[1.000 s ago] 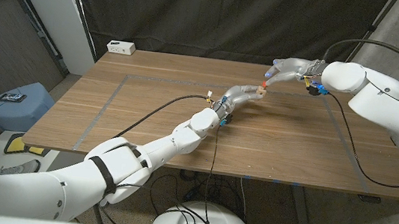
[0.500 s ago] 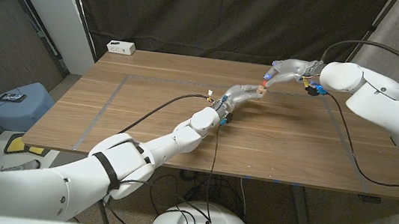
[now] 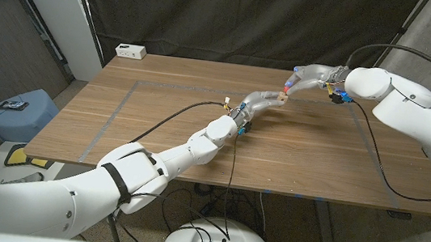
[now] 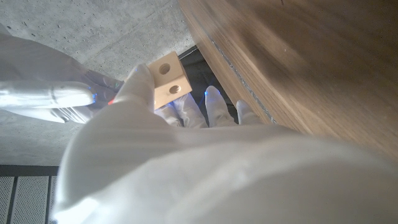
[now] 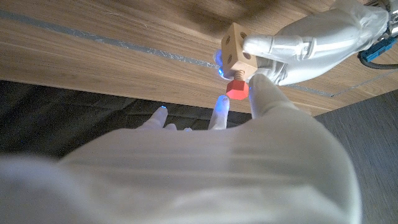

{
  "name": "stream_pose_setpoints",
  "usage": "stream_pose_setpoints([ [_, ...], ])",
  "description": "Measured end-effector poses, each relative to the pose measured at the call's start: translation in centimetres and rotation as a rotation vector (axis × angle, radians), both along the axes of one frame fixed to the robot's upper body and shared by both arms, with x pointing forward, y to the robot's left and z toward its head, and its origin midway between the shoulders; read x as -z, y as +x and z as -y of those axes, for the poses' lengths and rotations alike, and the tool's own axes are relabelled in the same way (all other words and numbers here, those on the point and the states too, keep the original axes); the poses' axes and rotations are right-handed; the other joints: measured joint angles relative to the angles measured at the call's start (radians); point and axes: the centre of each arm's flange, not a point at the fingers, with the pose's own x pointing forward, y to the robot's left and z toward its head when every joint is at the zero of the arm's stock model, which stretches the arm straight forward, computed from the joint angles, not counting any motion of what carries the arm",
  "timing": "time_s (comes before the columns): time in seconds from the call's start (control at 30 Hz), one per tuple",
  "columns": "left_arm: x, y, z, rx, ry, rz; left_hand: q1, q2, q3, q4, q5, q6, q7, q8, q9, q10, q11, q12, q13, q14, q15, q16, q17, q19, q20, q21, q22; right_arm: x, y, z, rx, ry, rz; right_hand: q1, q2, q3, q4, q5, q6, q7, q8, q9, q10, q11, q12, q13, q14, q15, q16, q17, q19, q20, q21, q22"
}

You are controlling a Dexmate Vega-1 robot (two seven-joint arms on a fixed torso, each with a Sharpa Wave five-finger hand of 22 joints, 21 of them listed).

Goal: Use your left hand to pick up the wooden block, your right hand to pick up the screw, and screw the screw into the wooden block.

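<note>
Left hand [image 3: 260, 102] grips block [image 5: 238, 53] | right hand [image 3: 312, 75] open beside screw [image 5: 236, 88], shank entering hole | poses unchanged over last second | threading under way

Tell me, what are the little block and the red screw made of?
The wooden block looks like pale, unpainted wood: light tan faces with round drilled holes. The screw has a bright red, smooth head, which looks like plastic or painted wood; its short shaft is tan, so it may be wood. The left robot hand holds the block, and the right robot hand is open beside the screw.
</note>
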Motion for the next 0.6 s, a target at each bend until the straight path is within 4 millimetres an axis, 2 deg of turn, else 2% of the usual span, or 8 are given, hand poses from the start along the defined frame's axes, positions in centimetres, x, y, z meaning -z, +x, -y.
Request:
stream_pose_setpoints([
  [0.6, 0.35, -0.48, 0.29, 0.002, 0.005, 0.004, -0.006, 0.006, 0.000, 0.000, 0.000, -0.005, 0.002, 0.003, 0.000, -0.009, 0.002, 0.000, 0.001, 0.000, 0.000, 0.000, 0.000, 0.000, 0.000, 0.000, 0.000, 0.52, -0.28, 0.45, 0.010, 0.015, 0.015, 0.034, 0.008, 0.013, -0.004, -0.011, 0.025, 0.003, 0.026, 0.014, -0.005, -0.005, 0.007, 0.000, 0.004, -0.004, 0.008, 0.000, 0.011, -0.011, 0.000, 0.000],
])
